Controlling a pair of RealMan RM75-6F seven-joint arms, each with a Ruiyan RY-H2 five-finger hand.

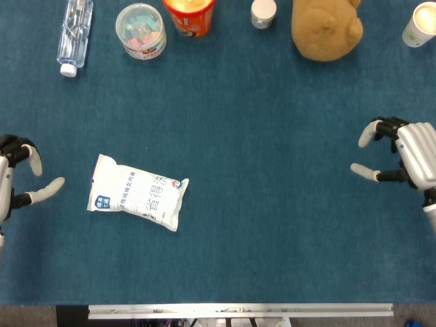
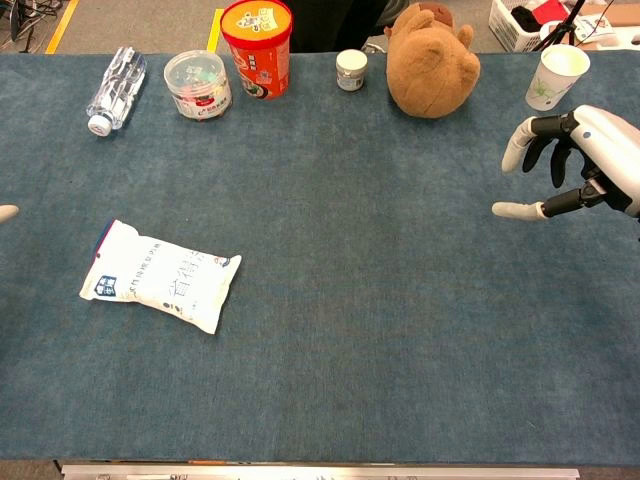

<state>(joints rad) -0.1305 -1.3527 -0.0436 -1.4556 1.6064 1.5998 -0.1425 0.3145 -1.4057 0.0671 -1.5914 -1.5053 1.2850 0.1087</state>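
Observation:
A white and blue bag of disposable underwear lies flat on the blue table cloth, left of centre. My left hand (image 1: 19, 176) hovers at the left edge, fingers spread, holding nothing, a short way left of the bag; in the chest view only a fingertip (image 2: 6, 212) shows. At the right edge my right hand (image 1: 398, 153) (image 2: 570, 160) stands with fingers apart and empty, far from the bag.
Along the far edge lie a clear water bottle (image 1: 75, 30), a round tub of coloured pieces (image 1: 141, 30), a red cup (image 1: 189, 15), a small white jar (image 1: 263, 12), a brown plush bear (image 1: 325, 27) and a paper cup (image 1: 419, 26). The table's metal front rail (image 1: 238, 310) runs below.

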